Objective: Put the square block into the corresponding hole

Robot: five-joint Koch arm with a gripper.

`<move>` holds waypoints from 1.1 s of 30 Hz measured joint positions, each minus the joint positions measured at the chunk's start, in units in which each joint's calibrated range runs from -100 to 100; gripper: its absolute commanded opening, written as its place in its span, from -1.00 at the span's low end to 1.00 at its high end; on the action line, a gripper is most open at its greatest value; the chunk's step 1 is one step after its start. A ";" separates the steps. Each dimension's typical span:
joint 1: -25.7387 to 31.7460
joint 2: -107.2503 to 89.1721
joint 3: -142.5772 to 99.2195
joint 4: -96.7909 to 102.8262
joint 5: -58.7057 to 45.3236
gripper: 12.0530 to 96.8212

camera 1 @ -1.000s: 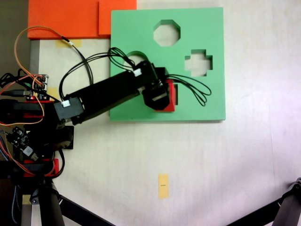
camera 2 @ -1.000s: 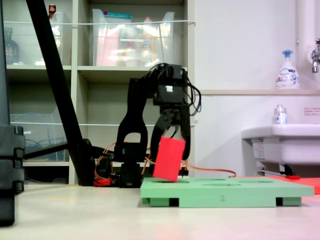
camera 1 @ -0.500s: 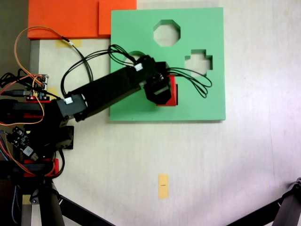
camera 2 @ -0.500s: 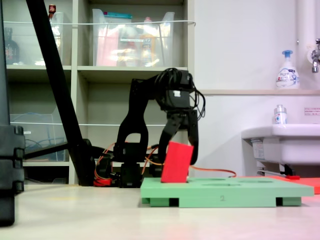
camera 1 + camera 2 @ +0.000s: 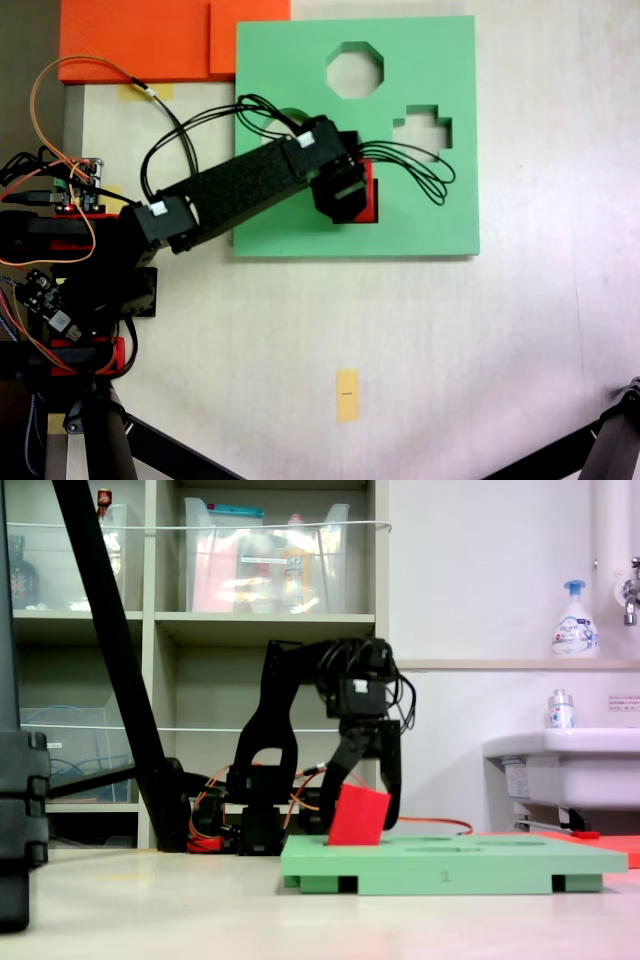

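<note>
Now your gripper [image 5: 366, 800] holds the red square block [image 5: 358, 816] between its two fingers, one on each side of it, and in the side-on fixed view the block sits tilted, its lower part already sunk below the top face of the green foam board [image 5: 470, 862]. From above, the gripper [image 5: 345, 200] covers most of the block [image 5: 371, 192]; only a red strip shows along its right edge and under it, lying in the square hole [image 5: 370, 217] near the board's lower middle. So the relation that matters is straight down: the block is directly under the fingers and part-way into its cutout, but canted, top leaning right in the side view. I judge you need to level it before pressing, or an edge may catch on the foam rim. The octagonal cutout [image 5: 354, 69] and cross-shaped cutout [image 5: 421, 134] lie well apart. The arm's black cables [image 5: 420, 180] loop over the board just right of the gripper.
</note>
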State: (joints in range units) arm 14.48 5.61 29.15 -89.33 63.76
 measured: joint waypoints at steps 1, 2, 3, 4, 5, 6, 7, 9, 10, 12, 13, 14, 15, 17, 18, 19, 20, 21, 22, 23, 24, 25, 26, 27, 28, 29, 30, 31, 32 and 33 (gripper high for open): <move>0.00 0.68 0.10 0.00 0.00 -0.60; -0.05 1.23 0.20 -0.10 0.00 -0.54; -0.10 1.64 0.29 -0.10 0.00 -0.46; -0.15 1.92 0.29 -0.10 0.00 -0.33; -0.15 2.05 0.29 -0.10 0.00 -0.11; -0.20 2.60 0.39 -0.10 0.00 0.05; -0.29 3.28 0.29 0.10 0.10 0.11; -0.39 3.01 -1.27 0.98 0.05 0.12; -0.44 2.46 -2.35 1.76 0.05 0.15; -0.54 -0.41 -4.80 3.23 0.05 0.43; -0.73 -2.74 -7.06 3.33 0.05 0.51; -0.93 -4.79 -8.23 3.23 0.10 0.55; -1.07 -7.39 -9.02 3.23 0.05 0.55; -1.22 -14.23 -9.80 3.23 0.05 0.66; -1.32 -18.74 -10.78 3.23 0.05 0.66; -1.47 -23.39 -12.35 3.13 0.05 0.66; -1.61 -28.32 -12.93 3.13 0.05 0.66; -1.71 -33.52 -12.93 2.84 -0.15 0.66; -1.71 -38.71 -12.93 2.55 -0.39 0.66; -1.76 -43.64 -12.84 1.96 -0.68 0.66; -1.81 -48.29 -12.74 1.08 -1.27 0.66; -2.05 -52.53 -12.35 0.49 -2.54 0.66; -2.59 -57.18 -12.25 0.00 -5.18 0.65; -3.37 -61.83 -12.15 -0.29 -8.99 0.64; -4.25 -66.07 -12.05 -0.49 -12.80 0.63; -4.98 -70.31 -11.76 -0.49 -16.51 0.52; -5.91 -74.28 -11.76 -0.29 -20.46 0.36; -7.42 -78.11 -11.76 0.20 -24.71 0.22; -9.08 -81.26 -11.76 1.17 -28.38 0.12; -10.94 -84.40 -11.76 2.55 -32.09 0.02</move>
State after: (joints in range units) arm 3.54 -78.80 17.39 -86.78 31.67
